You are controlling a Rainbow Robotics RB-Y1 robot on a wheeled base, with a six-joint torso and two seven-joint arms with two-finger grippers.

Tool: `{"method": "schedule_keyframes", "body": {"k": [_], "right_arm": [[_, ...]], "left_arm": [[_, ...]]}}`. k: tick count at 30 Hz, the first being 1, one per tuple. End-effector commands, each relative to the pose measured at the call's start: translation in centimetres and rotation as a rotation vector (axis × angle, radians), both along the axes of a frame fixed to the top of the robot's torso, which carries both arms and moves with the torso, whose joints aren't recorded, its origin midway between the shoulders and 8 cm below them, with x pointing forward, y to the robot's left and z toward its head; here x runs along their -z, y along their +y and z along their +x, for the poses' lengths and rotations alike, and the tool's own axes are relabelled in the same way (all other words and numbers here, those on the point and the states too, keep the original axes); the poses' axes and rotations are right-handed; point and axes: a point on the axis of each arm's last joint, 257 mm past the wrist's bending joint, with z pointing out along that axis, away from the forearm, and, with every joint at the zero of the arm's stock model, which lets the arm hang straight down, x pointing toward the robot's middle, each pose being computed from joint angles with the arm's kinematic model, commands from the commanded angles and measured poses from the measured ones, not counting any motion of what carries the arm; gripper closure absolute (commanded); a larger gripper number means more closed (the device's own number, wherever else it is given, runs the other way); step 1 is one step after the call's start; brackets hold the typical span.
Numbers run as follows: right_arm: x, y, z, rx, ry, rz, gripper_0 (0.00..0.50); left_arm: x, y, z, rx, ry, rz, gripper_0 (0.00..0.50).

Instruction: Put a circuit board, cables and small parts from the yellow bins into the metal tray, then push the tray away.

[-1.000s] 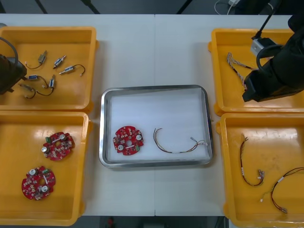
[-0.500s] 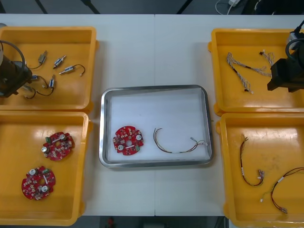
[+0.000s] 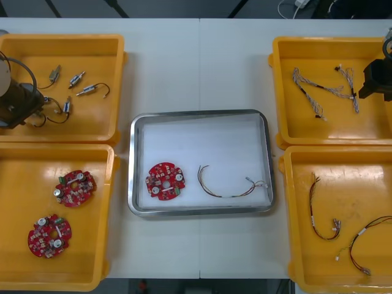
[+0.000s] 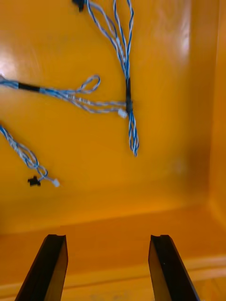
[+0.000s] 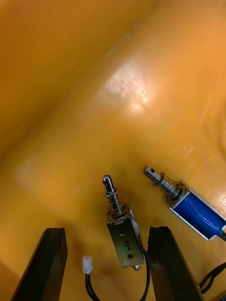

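The metal tray in the middle of the table holds a round red circuit board and a red and yellow cable. My left arm hangs over the far left bin's small metal parts. Its gripper is open, and one small metal part lies between the fingers, down on the bin floor. A blue-bodied part lies just beyond one finger. At the far right, my right gripper is open with nothing in it, above the bin with twisted blue and white cables.
The far left bin holds several small metal parts. Two more red boards lie in the near left bin. Twisted cables sit in the far right bin; the near right bin has thin cables.
My right arm has drawn back to the right edge, uncovering the twisted cables in the far right bin. The left arm has come a little farther in over the small parts.
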Motion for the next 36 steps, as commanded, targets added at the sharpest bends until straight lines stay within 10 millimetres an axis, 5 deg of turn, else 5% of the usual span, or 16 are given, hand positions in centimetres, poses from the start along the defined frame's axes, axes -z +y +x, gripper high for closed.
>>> {"method": "schedule_keyframes", "body": {"k": [1,4,7,11,12,19,25,36], "right_arm": [[-3.7,1.0,3.5,-0.014,-0.112,0.019,0.000],[-3.5,0.7,4.9,-0.010,-0.149,0.004,0.000],[-3.6,0.2,6.4,-0.011,-0.190,-0.033,0.000],[-3.8,-1.0,8.0,0.006,-0.235,-0.065,0.000],[-3.9,-1.4,8.3,0.010,-0.243,-0.077,0.000],[-4.3,-3.4,9.9,0.032,-0.295,-0.127,0.000],[-4.1,-3.0,11.6,0.029,-0.341,-0.123,0.000],[-1.8,-2.5,13.5,0.036,-0.396,-0.113,0.000]], "left_arm": [[1.6,0.1,-0.4,0.000,0.014,0.021,0.000],[1.6,-0.1,-0.4,0.002,0.014,0.017,0.046],[1.7,-0.1,-0.4,0.002,0.015,0.015,0.192],[1.6,-0.1,-0.3,0.001,0.012,0.018,0.464],[1.6,-0.1,-0.3,0.002,0.013,0.018,0.493],[1.5,0.2,-0.3,0.007,0.012,0.035,0.500],[0.5,0.9,-0.1,0.018,0.001,0.053,0.500],[-6.1,0.8,-2.8,0.129,0.064,0.055,0.500]]}}
